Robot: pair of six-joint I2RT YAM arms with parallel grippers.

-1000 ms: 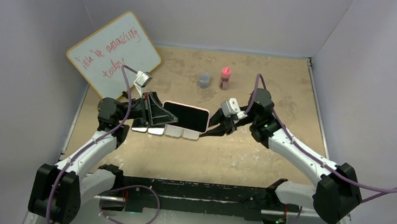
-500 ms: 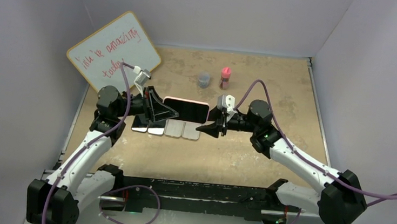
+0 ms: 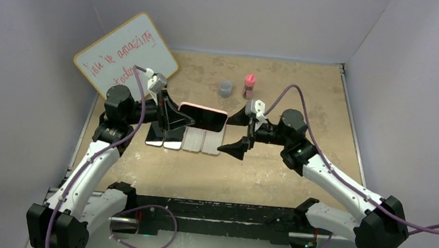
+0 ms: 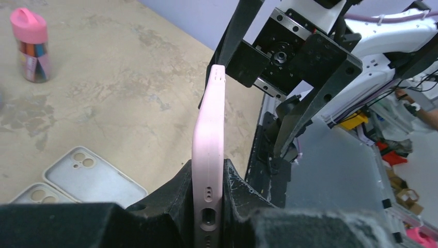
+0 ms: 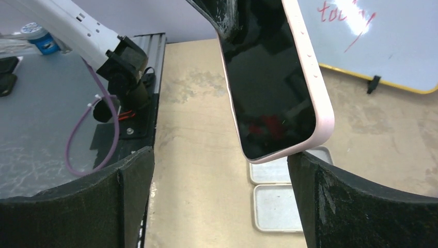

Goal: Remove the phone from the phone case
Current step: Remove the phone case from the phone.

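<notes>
- Left arm [image 3: 99, 160] and right arm [image 3: 335, 179]: white shells, black joint housings, at either end of the black base rail [image 3: 221, 211].
- Purple cables [image 3: 295, 86] loop above the rail.
- Right gripper [image 3: 225, 136]: black wedge fingers [image 3: 236, 149].

Finding: one item bears legible writing, the whiteboard [image 3: 126, 56], which leans at the far left of the surface [image 3: 272, 176].

- Medium: red marker, handwritten, in two lines slanting up toward the far right.
- Top line: the first word is unclear, possibly "you're". The second reads "amazing".
- Lower line: reads "today". A trailing stroke may be an exclamation mark.
- Right wrist view: the whiteboard [image 5: 382, 46] shows only part of the lower line. Glare breaks it, so the word cannot be read whole there.
- Pink-capped jar [image 3: 248, 86]: any marking is too small to tell.
</notes>
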